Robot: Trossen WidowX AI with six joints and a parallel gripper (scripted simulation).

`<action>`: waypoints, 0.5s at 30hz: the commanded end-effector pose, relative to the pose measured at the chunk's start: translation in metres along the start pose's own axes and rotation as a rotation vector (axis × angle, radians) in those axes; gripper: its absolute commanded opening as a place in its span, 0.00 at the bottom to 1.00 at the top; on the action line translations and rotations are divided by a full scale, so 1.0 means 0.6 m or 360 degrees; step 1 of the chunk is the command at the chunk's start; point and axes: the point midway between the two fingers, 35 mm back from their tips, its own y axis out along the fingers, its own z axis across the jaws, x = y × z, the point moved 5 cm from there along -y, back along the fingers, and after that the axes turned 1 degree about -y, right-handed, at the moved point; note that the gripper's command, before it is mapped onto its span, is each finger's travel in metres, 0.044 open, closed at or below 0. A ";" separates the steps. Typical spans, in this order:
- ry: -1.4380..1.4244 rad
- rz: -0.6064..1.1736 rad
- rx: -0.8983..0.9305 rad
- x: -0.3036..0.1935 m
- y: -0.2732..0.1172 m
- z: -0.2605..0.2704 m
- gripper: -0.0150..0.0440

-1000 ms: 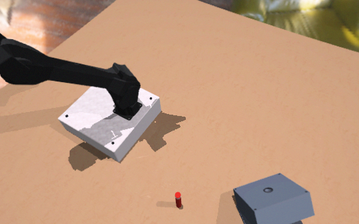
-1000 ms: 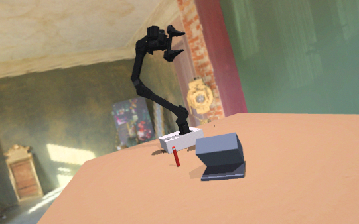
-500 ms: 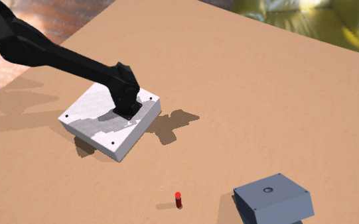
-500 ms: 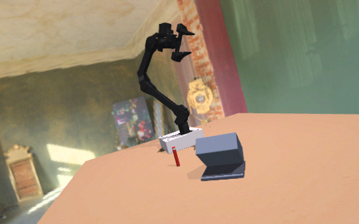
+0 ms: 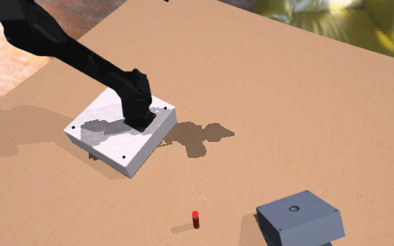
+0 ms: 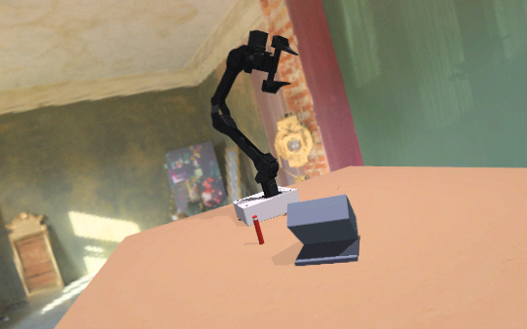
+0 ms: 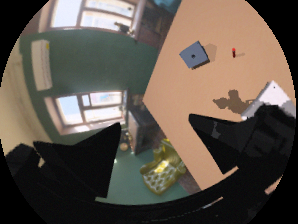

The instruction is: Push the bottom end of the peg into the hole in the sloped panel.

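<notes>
One red peg stands upright on the tan table, its long axis vertical. The black gripper is high above it and well apart, its fingers spread wide with nothing between them. They point out sideways, not down; in the wrist view the peg lies up and to the right, beyond the right-hand finger in that picture. Reaching it likely calls for a long descent and a turn of the wrist until the fingers straddle the peg.

Beside the peg, with a gap, sits the blue-gray sloped panel, its round hole unfilled. The arm's white base is on another side. Nothing seems to block a descent from above, though a low swing could clip the panel.
</notes>
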 end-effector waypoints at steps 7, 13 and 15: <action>0.0212 -0.0126 -0.0198 0.017 0.075 -0.010 1.00; 0.0346 -0.0201 -0.0282 0.035 0.111 -0.020 1.00; 0.0392 -0.0225 -0.0305 0.041 0.122 -0.024 1.00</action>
